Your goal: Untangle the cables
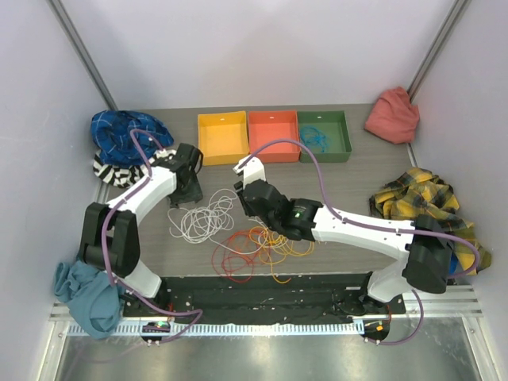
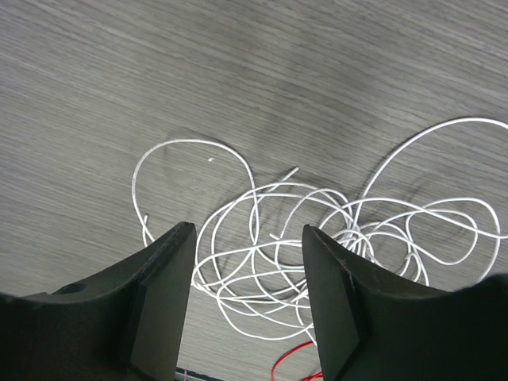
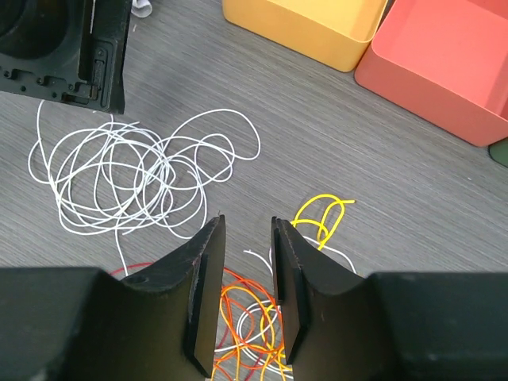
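A loose white cable coil (image 1: 200, 220) lies on the table left of centre; it also shows in the left wrist view (image 2: 317, 246) and the right wrist view (image 3: 131, 178). A tangle of orange, yellow, red and white cables (image 1: 266, 246) lies to its right, seen under the right fingers (image 3: 250, 325), with a yellow loop (image 3: 321, 216) sticking out. My left gripper (image 1: 190, 193) is open and empty just above the white coil (image 2: 248, 230). My right gripper (image 1: 248, 208) is open with a narrow gap and empty, above the coloured tangle (image 3: 248, 226).
Yellow (image 1: 223, 136), orange (image 1: 273, 135) and green (image 1: 324, 136) bins stand in a row at the back; the green one holds a blue cable. Cloths lie around: blue at back left (image 1: 127, 131), red at back right (image 1: 392, 115), plaid at right (image 1: 425, 202), teal at front left (image 1: 83, 294).
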You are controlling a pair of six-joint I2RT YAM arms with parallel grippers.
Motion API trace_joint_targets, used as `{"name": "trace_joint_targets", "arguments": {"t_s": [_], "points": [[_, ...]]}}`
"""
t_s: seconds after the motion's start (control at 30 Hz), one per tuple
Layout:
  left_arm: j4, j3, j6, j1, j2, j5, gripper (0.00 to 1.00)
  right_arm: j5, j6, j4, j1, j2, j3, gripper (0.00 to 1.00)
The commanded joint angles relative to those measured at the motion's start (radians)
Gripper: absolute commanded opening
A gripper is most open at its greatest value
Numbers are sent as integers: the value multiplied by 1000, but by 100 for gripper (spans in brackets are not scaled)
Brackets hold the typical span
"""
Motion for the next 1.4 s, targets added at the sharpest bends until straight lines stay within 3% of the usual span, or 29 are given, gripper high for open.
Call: {"name": "trace_joint_targets", "arguments": {"t_s": [0.0,0.27,0.43,0.6,0.87,1.13,1.37], "points": [[7,-33,3,1,-47,-41,63,1,21,48,-10,-36,-34,37],[21,-129,-40,46,-152,-90,64,-49,63,82,-8,-45,-81,36],[99,-229,-80,128,-210,26,64,-48,61,90,-8,-62,-109,36],[136,-258,-100,176,-155,112,61,-52,60,102,-10,-65,-118,36],[202,-274,-118,181,-89,149,42,-48,54,107,-10,-74,-134,36],[189,-278,-120,179,-130,142,1,-49,54,100,-11,-77,-138,36],[133,-185,-127,172,-359,186,0,-85,79,111,-13,-69,-125,37]]}}
